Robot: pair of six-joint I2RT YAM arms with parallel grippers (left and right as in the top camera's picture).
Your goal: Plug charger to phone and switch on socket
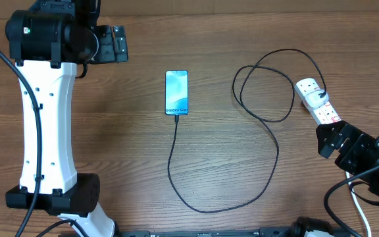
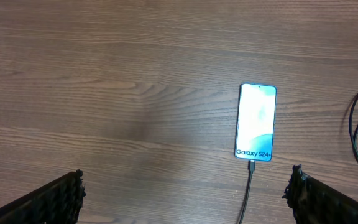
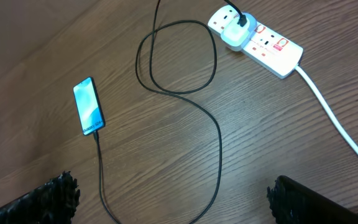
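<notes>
The phone [image 1: 177, 92] lay screen-up mid-table [image 1: 124, 151], we saw, the charger [image 1: 270, 172] meeting its lower edge and looping to the socket [image 1: 317, 102], while left gripper [image 2: 182, 186] and right gripper [image 3: 173, 193] stood wide open, empty.

One phone [image 1: 177, 92] lies at the upper middle of the overhead frame. One charger [image 1: 278, 151], a single black cable, runs from it and makes one closed loop at the upper right. One socket [image 1: 318, 102] sits at the right edge, carrying one white plug adapter [image 3: 235, 36] and one white cord [image 3: 334, 118]. Two red switches show on it in the right wrist view; any others are too small to count. There are two grippers, the left gripper [image 2: 185, 190] and the right gripper [image 3: 173, 193], each with two dark fingers at its frame's bottom corners. One wooden table [image 1: 110, 131] is underneath.
</notes>
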